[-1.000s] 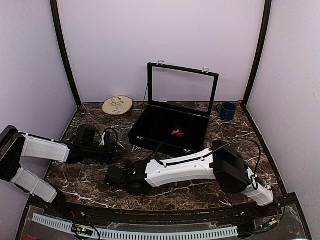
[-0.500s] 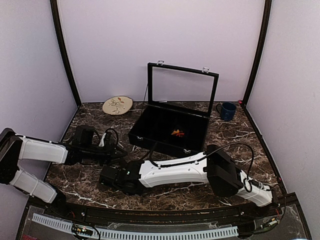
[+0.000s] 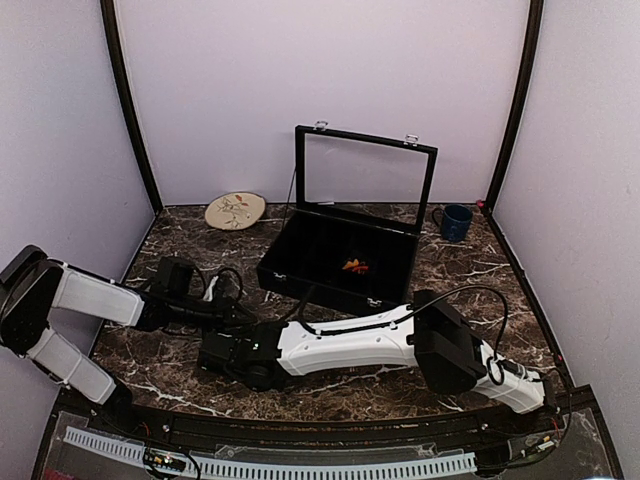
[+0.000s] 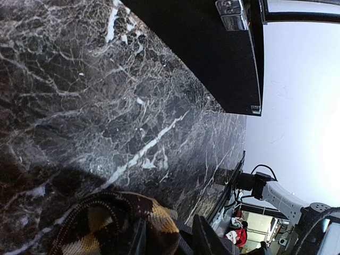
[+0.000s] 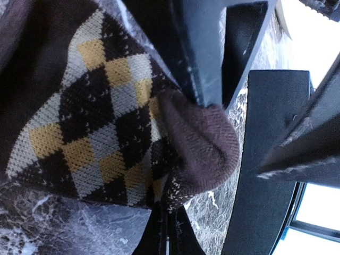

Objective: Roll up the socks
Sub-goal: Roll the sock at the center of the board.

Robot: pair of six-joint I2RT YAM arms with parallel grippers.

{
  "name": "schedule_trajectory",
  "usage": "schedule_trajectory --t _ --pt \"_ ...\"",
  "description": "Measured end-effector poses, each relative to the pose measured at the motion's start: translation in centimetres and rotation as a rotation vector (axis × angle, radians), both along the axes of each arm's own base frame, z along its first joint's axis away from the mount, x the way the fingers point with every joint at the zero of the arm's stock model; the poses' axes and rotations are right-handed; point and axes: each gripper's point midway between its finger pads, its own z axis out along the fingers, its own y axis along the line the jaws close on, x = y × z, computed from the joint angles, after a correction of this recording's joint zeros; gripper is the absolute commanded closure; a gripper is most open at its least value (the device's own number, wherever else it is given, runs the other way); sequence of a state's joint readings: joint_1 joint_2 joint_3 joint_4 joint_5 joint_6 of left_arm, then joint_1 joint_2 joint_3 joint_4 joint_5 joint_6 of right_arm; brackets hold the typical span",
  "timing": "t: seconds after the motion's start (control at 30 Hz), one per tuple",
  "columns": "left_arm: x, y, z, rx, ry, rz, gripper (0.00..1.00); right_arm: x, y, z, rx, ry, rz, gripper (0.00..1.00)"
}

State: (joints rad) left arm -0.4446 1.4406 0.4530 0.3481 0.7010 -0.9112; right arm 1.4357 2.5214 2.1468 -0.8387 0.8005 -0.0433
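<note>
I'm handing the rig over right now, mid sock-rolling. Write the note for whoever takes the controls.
Grippers: the right pincer is shut on the tan-brown sock, at its plain brown end. The left pincer has its jaws apart, with that sock bunched against one finger; no firm grip shows.
Where: the sock lies on the marble table, on the near side of the open black case. An orange-red thing lies in the case, too small to identify.
Done: no finished roll visible.
Left: roll the socks.
</note>
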Motion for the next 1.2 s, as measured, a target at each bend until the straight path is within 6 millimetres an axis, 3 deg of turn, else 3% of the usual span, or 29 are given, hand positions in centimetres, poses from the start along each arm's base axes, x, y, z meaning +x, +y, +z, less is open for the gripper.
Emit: schedule_trajectory --t 0.1,0.3,0.67,0.8,1.03,1.2 --pt "-0.3 -0.3 -0.6 -0.013 0.025 -0.02 0.75 -0.2 0.1 0.0 0.001 0.002 0.003 1.0" --pt "-0.5 -0.6 -0.7 -0.035 0.035 -0.04 1.0 -0.3 0.2 -0.1 0.004 0.008 0.006 1.0" --pt "-0.2 -0.4 -0.9 -0.016 0.018 -0.027 1.0 -0.5 -0.1 -1.1 0.014 0.026 -0.006 1.0" --pt "0.0 -0.2 -1.0 0.0 0.009 -0.021 1.0 -0.5 -1.1 -1.8 0.022 0.041 -0.037 0.93" --pt "0.2 -0.3 -1.1 0.01 -0.016 -0.032 1.0 -0.2 -3.0 -0.1 0.126 0.138 -0.118 0.81" --pt "0.2 -0.2 -1.5 0.019 -0.017 -0.04 1.0 0.9 -3.2 1.8 0.241 0.212 -0.171 0.73"
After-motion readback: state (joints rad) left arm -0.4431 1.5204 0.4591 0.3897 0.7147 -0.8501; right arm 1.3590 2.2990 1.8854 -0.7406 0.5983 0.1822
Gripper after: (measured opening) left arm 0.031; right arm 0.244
